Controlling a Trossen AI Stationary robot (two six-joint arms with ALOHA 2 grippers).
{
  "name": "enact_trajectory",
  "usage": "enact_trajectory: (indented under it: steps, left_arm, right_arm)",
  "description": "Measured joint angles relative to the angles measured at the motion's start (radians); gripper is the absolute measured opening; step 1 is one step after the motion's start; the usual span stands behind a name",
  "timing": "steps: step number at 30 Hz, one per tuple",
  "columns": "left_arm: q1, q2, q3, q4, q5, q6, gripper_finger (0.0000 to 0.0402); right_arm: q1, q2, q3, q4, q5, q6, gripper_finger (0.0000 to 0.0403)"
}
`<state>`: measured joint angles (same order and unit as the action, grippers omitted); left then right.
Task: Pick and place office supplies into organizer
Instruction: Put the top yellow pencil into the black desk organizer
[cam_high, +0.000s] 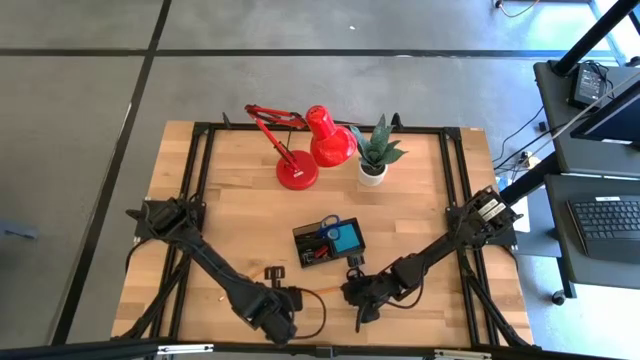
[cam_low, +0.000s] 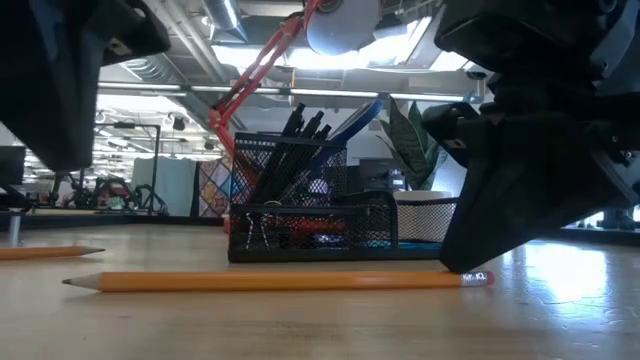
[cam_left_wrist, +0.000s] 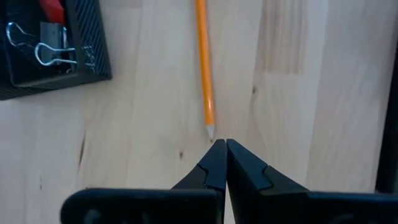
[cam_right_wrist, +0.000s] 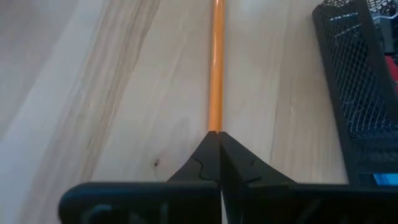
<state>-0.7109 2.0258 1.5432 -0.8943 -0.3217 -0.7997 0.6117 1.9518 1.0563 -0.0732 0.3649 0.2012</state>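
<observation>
An orange pencil (cam_low: 280, 282) lies flat on the table in front of the black mesh organizer (cam_high: 330, 240), which holds pens, binder clips and a blue pad. My right gripper (cam_right_wrist: 218, 134) is shut and low, with its tips over the pencil's eraser end (cam_low: 478, 278). My left gripper (cam_left_wrist: 221, 143) is shut, and its tips point at the sharpened point (cam_left_wrist: 210, 129). In the low view the left gripper (cam_low: 60, 90) hangs above the table. A second pencil (cam_low: 50, 252) lies farther left. My right gripper comes down slanting onto the pencil's eraser end (cam_right_wrist: 215, 124) with shut fingertips, lying along the pencil. The end itself shows just past the tips, but I cannot tell whether they touch it. The pencil lies flat on the table.
A red desk lamp (cam_high: 305, 150) and a potted plant (cam_high: 375, 155) stand at the far side of the table. The organizer's mesh wall (cam_right_wrist: 354, 81) is close beside my right gripper. Bare wood (cam_high: 230, 230) lies left of the organizer.
</observation>
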Motion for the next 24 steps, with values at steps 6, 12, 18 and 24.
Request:
enact_trajectory:
  steps: [6,12,18,24]
  left_arm:
    - [0.008,0.0,0.0,0.012,-0.097,-0.003,0.0004]
    - [0.061,0.001,0.001,0.104,-0.079,0.036,0.0019]
    - [0.106,0.025,0.001,0.177,0.04,0.103,0.0058]
    - [0.14,0.063,0.001,0.164,0.136,0.099,0.0095]
  right_arm:
    - [0.0,0.0,0.003,-0.007,-0.001,0.022,0.0002]
    - [0.0,0.0,0.003,-0.008,-0.001,0.03,0.0001]
    - [-0.001,0.001,0.003,-0.008,-0.002,0.03,0.0001]
    - [-0.001,0.001,0.003,-0.01,-0.016,0.032,0.0001]
